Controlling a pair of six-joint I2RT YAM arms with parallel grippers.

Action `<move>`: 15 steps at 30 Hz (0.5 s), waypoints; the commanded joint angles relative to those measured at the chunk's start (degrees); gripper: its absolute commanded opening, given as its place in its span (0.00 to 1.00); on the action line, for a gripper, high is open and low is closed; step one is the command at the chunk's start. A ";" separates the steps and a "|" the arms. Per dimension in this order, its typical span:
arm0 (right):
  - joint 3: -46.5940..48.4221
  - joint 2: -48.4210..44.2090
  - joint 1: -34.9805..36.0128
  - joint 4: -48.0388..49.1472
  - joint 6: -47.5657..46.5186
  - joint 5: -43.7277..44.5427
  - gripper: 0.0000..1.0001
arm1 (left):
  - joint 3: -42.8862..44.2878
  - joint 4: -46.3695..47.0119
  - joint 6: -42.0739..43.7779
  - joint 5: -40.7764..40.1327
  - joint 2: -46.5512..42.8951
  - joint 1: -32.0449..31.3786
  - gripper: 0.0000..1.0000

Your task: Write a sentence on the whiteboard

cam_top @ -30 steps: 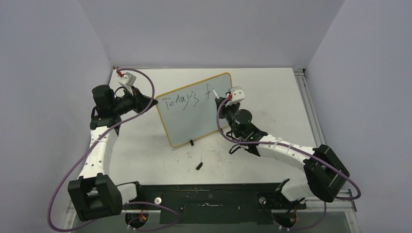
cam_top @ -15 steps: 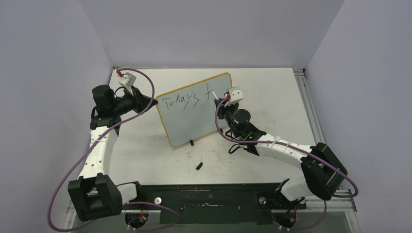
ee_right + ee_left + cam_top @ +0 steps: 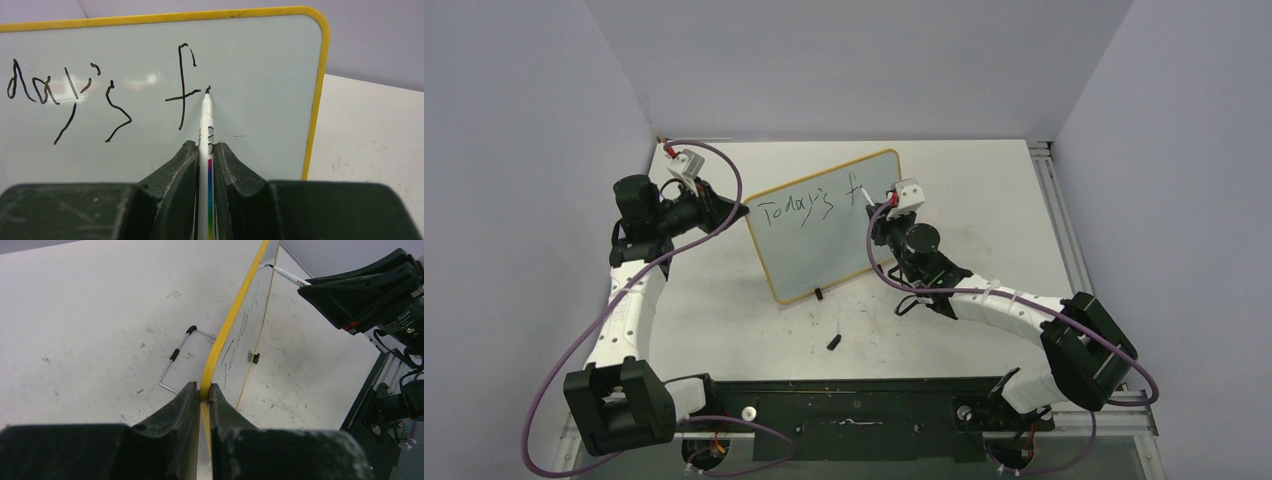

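glossy round-cornered yellow-edged whiteboard (image 3: 824,255) standing mid-table, my left gripper (image 3: 205,386) clamped on its left edge, right gripper (image 3: 205,146) clamped on slim white marker (image 3: 206,117), tip touching thin black writing (image 3: 182,85), scuffed white table (image 3: 984,180), grey walls (image 3: 854,60)

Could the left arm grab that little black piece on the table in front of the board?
Probably not: the left gripper is clamped on the whiteboard, so it would have to let go first. Nothing covers the black piece.
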 commanded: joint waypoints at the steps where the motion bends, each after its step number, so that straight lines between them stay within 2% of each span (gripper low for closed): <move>1: -1.19 0.21 -0.32 0.67 1.29 -1.49 0.05 | 0.10 0.48 0.63 0.90 -0.62 0.35 0.00; 15: -2.56 -1.51 -0.33 -0.72 1.50 1.82 0.05 | 0.08 0.51 0.63 0.98 -0.60 0.39 0.00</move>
